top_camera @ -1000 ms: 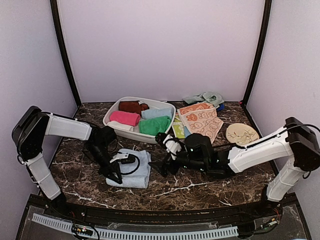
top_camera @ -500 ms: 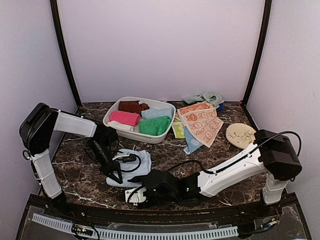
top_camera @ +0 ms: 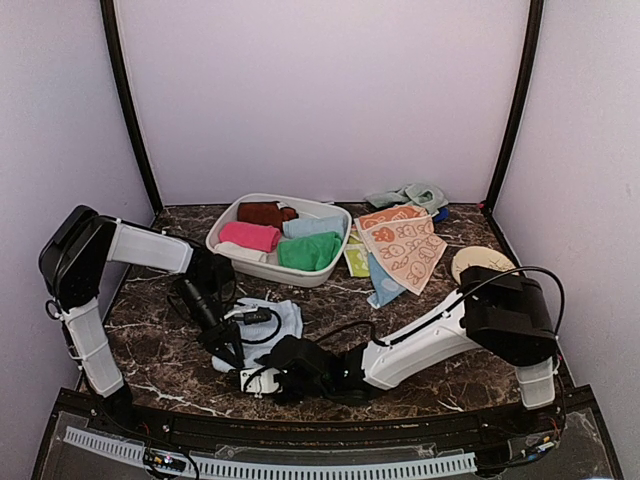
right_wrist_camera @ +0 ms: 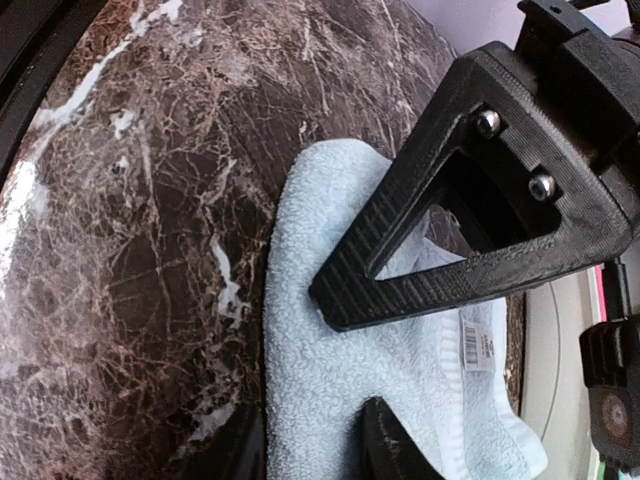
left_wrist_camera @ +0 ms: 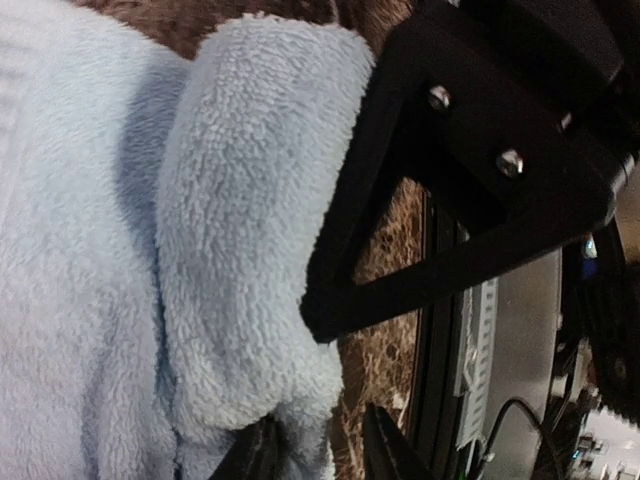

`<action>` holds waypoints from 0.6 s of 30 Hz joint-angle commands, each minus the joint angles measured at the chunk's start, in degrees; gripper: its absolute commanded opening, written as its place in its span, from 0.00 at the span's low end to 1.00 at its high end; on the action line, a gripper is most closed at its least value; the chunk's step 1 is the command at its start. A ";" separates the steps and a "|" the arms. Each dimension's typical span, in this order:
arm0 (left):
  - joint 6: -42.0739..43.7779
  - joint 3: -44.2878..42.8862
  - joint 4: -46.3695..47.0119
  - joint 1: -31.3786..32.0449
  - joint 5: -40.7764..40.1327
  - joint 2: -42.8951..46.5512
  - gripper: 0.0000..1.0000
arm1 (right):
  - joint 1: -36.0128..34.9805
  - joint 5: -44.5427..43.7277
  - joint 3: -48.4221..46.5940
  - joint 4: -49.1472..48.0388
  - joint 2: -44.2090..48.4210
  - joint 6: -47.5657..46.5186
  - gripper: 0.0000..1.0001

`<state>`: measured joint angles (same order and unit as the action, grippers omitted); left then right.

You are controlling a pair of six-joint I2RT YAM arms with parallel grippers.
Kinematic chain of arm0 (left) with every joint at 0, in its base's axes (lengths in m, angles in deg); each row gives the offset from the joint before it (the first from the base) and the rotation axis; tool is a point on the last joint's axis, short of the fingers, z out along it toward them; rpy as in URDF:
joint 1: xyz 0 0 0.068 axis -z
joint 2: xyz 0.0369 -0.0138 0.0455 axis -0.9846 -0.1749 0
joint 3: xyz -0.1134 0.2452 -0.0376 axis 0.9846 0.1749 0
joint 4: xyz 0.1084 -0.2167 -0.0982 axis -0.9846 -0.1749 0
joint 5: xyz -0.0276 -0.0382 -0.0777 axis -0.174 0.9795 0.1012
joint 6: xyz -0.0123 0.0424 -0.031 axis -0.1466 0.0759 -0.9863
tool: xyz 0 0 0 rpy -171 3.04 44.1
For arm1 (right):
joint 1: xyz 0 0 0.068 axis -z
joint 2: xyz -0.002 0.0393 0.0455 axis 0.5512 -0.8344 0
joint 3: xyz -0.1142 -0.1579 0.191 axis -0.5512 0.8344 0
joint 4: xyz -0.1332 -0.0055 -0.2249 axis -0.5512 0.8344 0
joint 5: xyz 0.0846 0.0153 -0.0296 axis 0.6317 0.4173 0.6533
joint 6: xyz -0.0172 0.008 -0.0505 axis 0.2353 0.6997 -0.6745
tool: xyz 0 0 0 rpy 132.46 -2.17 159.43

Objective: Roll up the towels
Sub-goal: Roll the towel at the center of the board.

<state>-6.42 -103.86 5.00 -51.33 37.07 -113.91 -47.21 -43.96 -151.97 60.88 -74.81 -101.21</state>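
Note:
A pale blue towel (top_camera: pixel 278 322) lies partly rolled on the marble table (top_camera: pixel 150 320) at the near left. My left gripper (top_camera: pixel 228 352) rests at its near-left end. In the left wrist view its jaws (left_wrist_camera: pixel 318 442) stand a little apart: the towel's (left_wrist_camera: pixel 230 250) rolled end touches one finger and bare marble shows beside the other. My right gripper (top_camera: pixel 252 380) reaches across to the towel's near edge. In the right wrist view its jaws (right_wrist_camera: pixel 308 442) are closing on the towel's (right_wrist_camera: pixel 320 380) edge. The left gripper's black finger (right_wrist_camera: pixel 470 240) lies on the cloth.
A white basin (top_camera: pixel 268 270) behind holds brown (top_camera: pixel 262 212), pink (top_camera: pixel 250 236), blue (top_camera: pixel 312 226) and green (top_camera: pixel 308 251) towels. Peach printed towels (top_camera: pixel 405 245) lie at centre right, a pale green one (top_camera: pixel 410 195) at the back. A tan disc (top_camera: pixel 478 262) sits behind my right arm.
My right arm has swung from the table's middle to the near left and is closing its jaws on the towel's near edge. The left jaws have parted from shut.

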 commanded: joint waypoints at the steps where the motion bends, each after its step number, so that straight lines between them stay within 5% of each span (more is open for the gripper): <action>1: 1.53 1.83 0.04 -2.78 -2.71 4.68 0.40 | 3.61 5.19 -2.69 6.39 -1.38 12.80 0.23; 8: 5.09 5.36 0.61 -11.32 -2.63 15.78 0.53 | 8.68 17.39 -1.20 10.10 0.20 29.02 0.13; 18: 6.99 9.97 3.75 -7.39 -5.39 27.62 0.54 | 18.11 45.28 -6.96 11.97 -4.65 50.38 0.06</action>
<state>-0.74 -95.05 7.31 -61.91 33.35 -88.71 -33.44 -11.70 -156.89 68.11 -75.38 -64.05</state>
